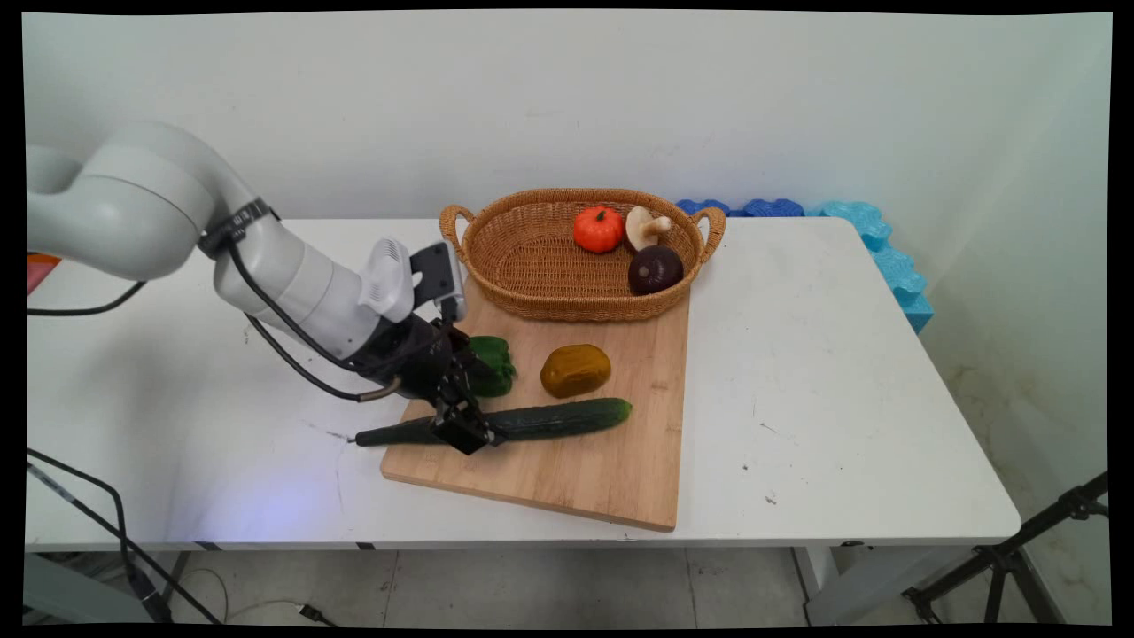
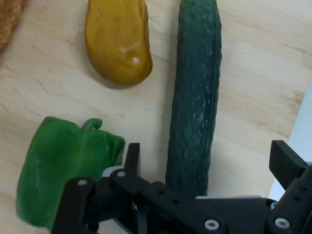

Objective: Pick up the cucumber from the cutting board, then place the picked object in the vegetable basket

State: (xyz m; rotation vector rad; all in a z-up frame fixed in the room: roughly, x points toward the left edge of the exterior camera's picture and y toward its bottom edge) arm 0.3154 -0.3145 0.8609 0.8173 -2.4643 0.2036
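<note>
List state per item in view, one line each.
Black two-finger gripper: open, fingers straddling the cucumber.
Long dark green cucumber: lying flat on the board, one end past the board's left edge.
Green bell pepper: lying on its side on the board.
Yellow-brown potato: resting on the board.
Wooden cutting board: flat on the white table.
Oval wicker basket: upright, holding an orange pumpkin, a beige mushroom, a dark purple onion.

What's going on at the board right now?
The gripper is down at the cucumber on the cutting board, its fingers open and straddling it. A green pepper and a potato lie beside it. The basket behind holds a small pumpkin, a mushroom and an onion.
</note>
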